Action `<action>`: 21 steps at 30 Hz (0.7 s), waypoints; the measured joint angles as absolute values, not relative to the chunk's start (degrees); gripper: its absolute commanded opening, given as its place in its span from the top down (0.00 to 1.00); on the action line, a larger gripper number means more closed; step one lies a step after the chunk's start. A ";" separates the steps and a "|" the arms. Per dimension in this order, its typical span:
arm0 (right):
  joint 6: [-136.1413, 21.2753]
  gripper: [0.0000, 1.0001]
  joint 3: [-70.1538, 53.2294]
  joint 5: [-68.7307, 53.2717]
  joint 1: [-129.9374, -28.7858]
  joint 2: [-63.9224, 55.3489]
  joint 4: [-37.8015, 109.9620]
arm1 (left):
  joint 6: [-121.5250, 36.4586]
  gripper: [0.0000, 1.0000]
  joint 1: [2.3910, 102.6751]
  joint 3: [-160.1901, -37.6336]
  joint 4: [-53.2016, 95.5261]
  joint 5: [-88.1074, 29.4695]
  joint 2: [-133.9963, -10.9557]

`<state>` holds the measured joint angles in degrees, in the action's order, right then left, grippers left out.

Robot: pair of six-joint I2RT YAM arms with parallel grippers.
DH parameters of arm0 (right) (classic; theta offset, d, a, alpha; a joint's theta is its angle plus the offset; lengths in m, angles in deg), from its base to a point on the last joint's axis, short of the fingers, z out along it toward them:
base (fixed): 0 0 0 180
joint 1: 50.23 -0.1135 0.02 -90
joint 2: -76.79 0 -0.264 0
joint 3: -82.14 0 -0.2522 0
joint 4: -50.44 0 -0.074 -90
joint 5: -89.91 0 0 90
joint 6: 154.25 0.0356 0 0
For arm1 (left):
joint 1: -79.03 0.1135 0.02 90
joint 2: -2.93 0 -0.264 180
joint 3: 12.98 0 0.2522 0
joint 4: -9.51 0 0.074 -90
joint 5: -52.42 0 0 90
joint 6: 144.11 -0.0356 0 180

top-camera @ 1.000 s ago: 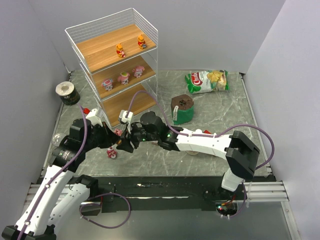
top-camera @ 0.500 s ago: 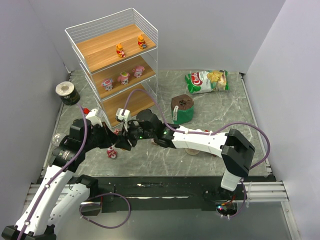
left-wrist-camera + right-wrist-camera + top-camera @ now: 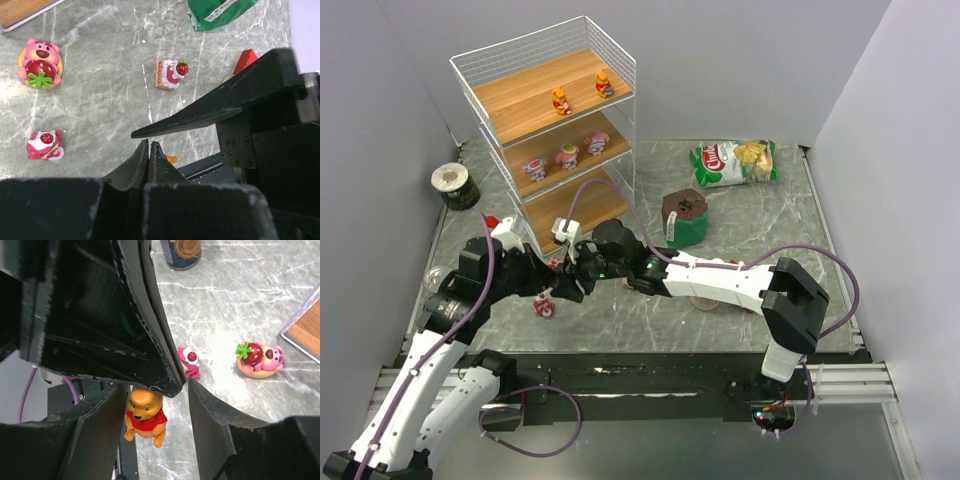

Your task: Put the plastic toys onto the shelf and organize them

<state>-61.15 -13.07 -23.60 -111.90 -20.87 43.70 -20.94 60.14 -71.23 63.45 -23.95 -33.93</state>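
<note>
We saw the yellow bear up in the air, off the table, just in front of the shelf. The L gripper was pinched nearly flat. We think it had the bear by the top of its head, tho only a bit of orange peeked out in the L wrist view. The R gripper was wide open w/ one finger on each side of the bear, not touching it. The bear's head pointed at L's tips & its feet pointed away, so R could squeeze its sides. L's own fingers sat right on top, in the way. Down on the table lay the pink bear, a small pink toy & a cake toy. Two yellow toys stood on the top tier, so we guess this bear goes there too.
</note>
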 measured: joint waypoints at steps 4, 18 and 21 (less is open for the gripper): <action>-61.09 0.61 -13.07 -23.62 -111.90 -20.92 43.46 | -20.94 0.99 60.14 -71.80 63.41 -23.97 -33.93; -60.41 1.00 -13.40 -21.74 -111.71 -20.81 44.05 | -20.60 0.16 60.31 -73.77 65.92 -31.06 -33.32; -60.28 1.00 -13.86 -19.55 -111.53 -20.17 44.93 | -18.06 0.07 60.09 -76.11 67.89 -38.49 -31.11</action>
<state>-60.28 -13.86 -19.55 -111.53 -20.17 44.93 -18.06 60.09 -76.11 67.89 -38.49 -31.11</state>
